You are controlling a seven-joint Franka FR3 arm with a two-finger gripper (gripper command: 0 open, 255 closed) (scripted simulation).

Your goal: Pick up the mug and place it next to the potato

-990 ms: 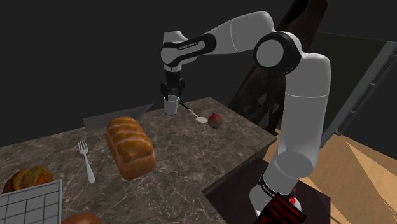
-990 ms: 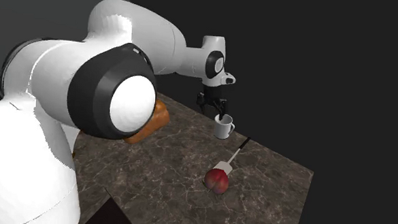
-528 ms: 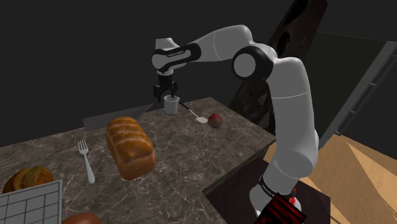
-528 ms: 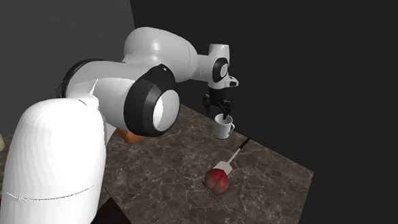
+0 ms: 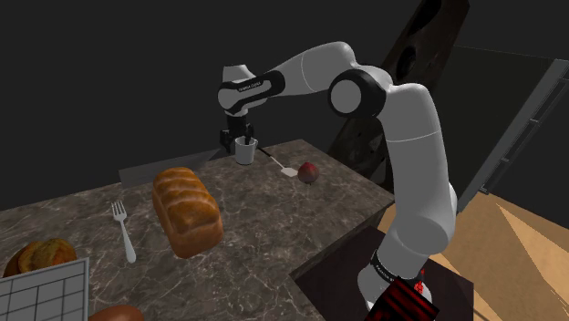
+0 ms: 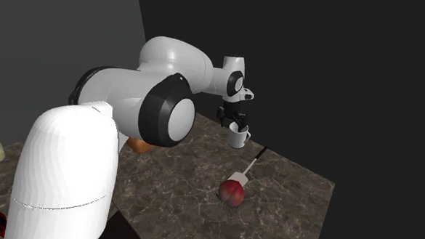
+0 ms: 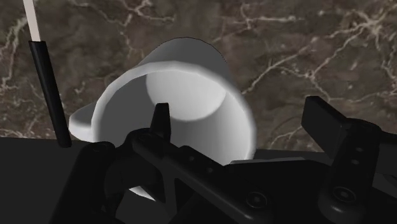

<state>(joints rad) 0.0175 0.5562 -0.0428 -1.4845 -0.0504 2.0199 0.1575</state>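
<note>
1. Dark veined stone formed the surface (image 5: 274, 239), with blank dark walls behind it; the white mug (image 5: 244, 151) stood upright near the surface's far edge, its handle on the side of a black-handled spoon (image 5: 289, 170).
2. The tool (image 7: 240, 109) hung released over the mug's mouth; one finger (image 7: 161, 119) reached inside the rim and the other stood outside the wall, apart from it, so the mug was not held.
3. A pinch on one thin wall looked risky; a shallow or off-centre bite could let the mug tilt or slip once lifted.
4. The spoon lay between the mug and the reddish fruit (image 5: 308, 171), which sat nearer the surface's side edge; a careless set-down could land on the spoon's handle, or nudge the round fruit and send it rolling toward that edge.
</note>
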